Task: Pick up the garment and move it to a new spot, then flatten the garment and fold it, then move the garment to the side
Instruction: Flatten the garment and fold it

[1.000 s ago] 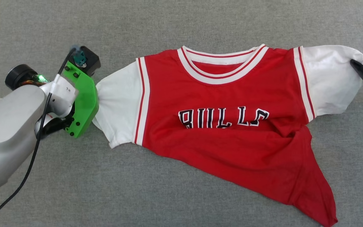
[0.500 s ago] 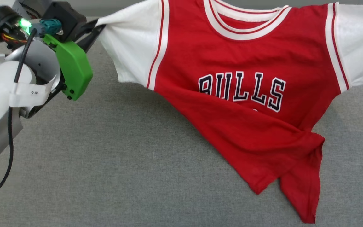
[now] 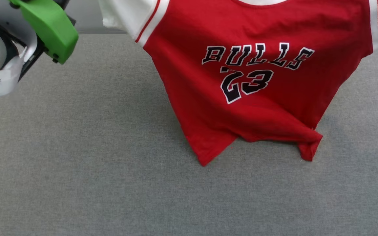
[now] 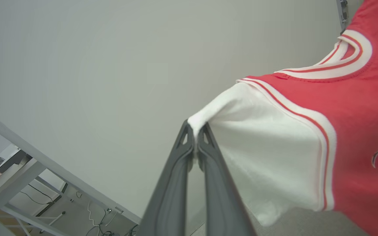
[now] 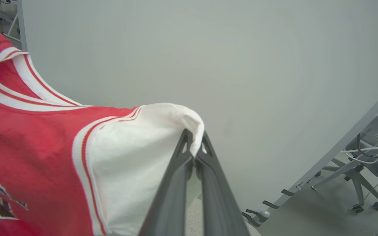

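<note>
The garment [image 3: 251,82], a red jersey with white sleeves and black "BULLS 23" lettering, hangs spread in the air, its lower hem touching the grey table [image 3: 94,157]. In the left wrist view my left gripper [image 4: 195,129] is shut on the tip of one white sleeve [image 4: 267,154]. My right gripper [image 5: 194,134] is likewise shut on the tip of the other white sleeve [image 5: 133,157]. In the head view the left arm's green wrist housing [image 3: 49,28] sits at the upper left. The collar and sleeve tips run off the top of the head view.
A plain pale wall [image 4: 94,65] stands behind the table. Metal table legs with cables [image 4: 44,183] show in the left wrist view, and an office chair base [image 5: 359,183] on the floor in the right wrist view.
The jersey has been lifted off the table by both sleeves and now hangs with "23" showing. The left arm has risen up the head view. The bunched lower hem has only partly come unfolded.
</note>
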Robot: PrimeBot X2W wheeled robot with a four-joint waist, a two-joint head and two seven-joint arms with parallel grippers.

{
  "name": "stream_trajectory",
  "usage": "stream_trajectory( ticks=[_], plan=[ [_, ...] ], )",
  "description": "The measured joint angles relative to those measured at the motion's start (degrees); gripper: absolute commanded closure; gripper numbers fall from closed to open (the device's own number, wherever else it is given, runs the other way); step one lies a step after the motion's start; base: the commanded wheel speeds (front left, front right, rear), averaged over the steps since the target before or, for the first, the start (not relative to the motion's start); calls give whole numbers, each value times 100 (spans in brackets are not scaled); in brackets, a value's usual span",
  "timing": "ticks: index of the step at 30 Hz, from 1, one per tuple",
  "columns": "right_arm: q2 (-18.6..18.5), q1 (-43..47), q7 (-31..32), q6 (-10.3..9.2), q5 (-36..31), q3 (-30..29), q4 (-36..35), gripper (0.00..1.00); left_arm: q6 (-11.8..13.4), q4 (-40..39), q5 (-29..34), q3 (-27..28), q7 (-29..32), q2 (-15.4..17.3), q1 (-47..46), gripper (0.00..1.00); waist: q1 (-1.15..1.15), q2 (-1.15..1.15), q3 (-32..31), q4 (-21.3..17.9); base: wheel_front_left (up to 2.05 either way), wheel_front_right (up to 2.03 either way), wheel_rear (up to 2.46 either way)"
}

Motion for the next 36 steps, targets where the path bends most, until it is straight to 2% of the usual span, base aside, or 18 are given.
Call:
stream_trajectory(
  ticks=[6, 17, 22, 28, 36],
  plan=[
    [142, -845, 171, 0, -57, 77, 153, 100, 40, 134, 96, 210, -165, -125, -482, 100, 0, 0, 250, -33, 0, 0, 0],
    [621, -3567, 326, 0, -704, 722, 1283, 100, -88, 1493, 586, 587, -394, -922, -2302, 100, 0, 0, 1201, -95, 0, 0, 0],
    [877, -4762, 102, 0, -964, 900, 1982, 100, -119, 2275, 735, 770, -692, -1256, -3070, 100, 1, 0, 1657, -115, 0, 0, 0],
    [1189, -5799, -308, 0, -1183, 1074, 2858, 100, -274, 3142, 748, 891, -1021, -1545, -3618, 100, 1, 0, 2073, -122, 0, 0, 0],
    [1568, -6173, -843, 0, -1223, 1371, 3766, 100, -498, 4019, 782, 771, -1367, -1762, -3762, 100, 1, 0, 2407, -108, 0, 0, 0]
  ],
)
